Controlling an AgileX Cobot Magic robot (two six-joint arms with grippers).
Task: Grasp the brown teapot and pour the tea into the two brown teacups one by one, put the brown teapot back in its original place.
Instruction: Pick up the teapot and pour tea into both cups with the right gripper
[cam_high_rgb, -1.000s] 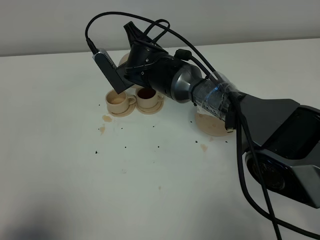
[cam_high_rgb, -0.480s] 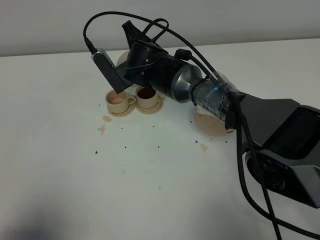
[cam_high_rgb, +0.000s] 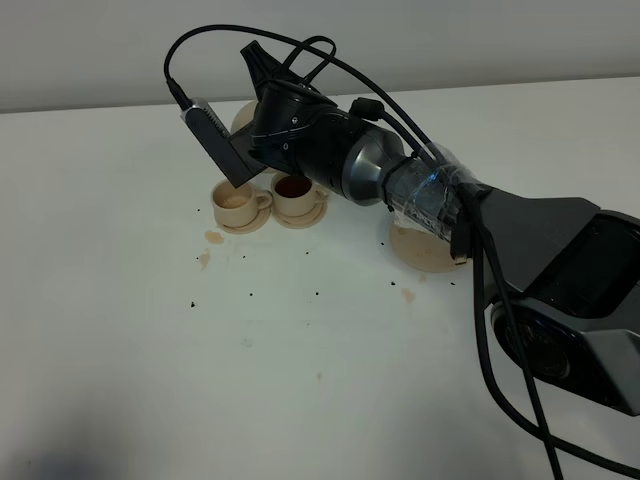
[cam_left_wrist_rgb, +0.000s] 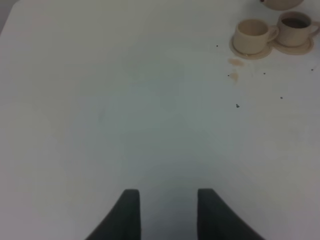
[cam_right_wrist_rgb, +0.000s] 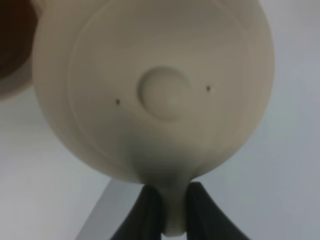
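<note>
The left hand (cam_left_wrist_rgb: 168, 196) sits at the bottom of the left wrist view. Its two dark fingers stand apart with only bare white surface (cam_left_wrist_rgb: 125, 110) between them.

In the high view the black right arm (cam_high_rgb: 540, 260) stretches from the lower right toward the upper middle. Under its forearm, right of centre, lies the flat round beige-tan ceramic plate (cam_high_rgb: 418, 256), partly covered by the arm.

Farther back, left of centre, two small beige-tan ceramic teacups stand on matching saucers just beside each other. The left teacup (cam_high_rgb: 234, 199) looks pale inside, and the right teacup (cam_high_rgb: 293, 188) holds dark liquid. Tan stains (cam_high_rgb: 213, 237) and dark specks dot the surface in front of them.

Farthest back, behind the cups, is the round squat beige-tan ceramic teapot (cam_high_rgb: 241, 115), mostly hidden by the wrist. The right hand (cam_right_wrist_rgb: 172, 214) is clamped tight on its loop handle, with one dark finger on each side.
</note>
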